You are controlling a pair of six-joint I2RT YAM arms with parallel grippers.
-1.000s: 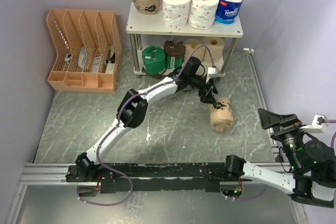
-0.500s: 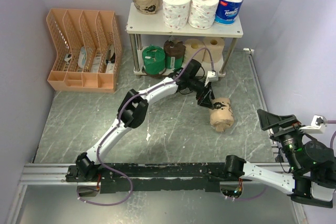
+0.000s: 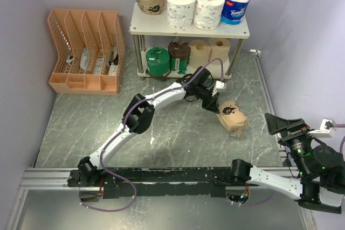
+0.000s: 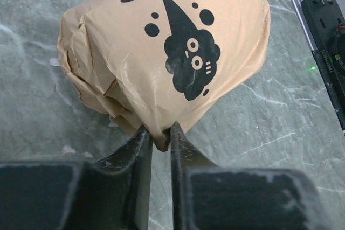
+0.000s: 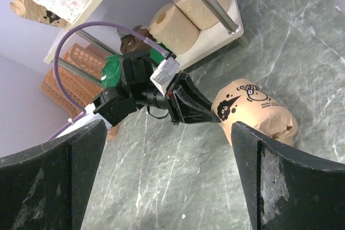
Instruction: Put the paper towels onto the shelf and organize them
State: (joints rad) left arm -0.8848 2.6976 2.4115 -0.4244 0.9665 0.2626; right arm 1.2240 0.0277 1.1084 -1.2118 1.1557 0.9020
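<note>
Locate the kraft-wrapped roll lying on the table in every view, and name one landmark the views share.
Top external: the kraft-wrapped roll lies right of centre, in front of the shelf.
Left wrist: fills the upper middle, a wrapper fold pinched by the left end effector.
Right wrist: just right of centre, low in the picture.
Shared landmark: the left end effector at the roll's end.
</note>
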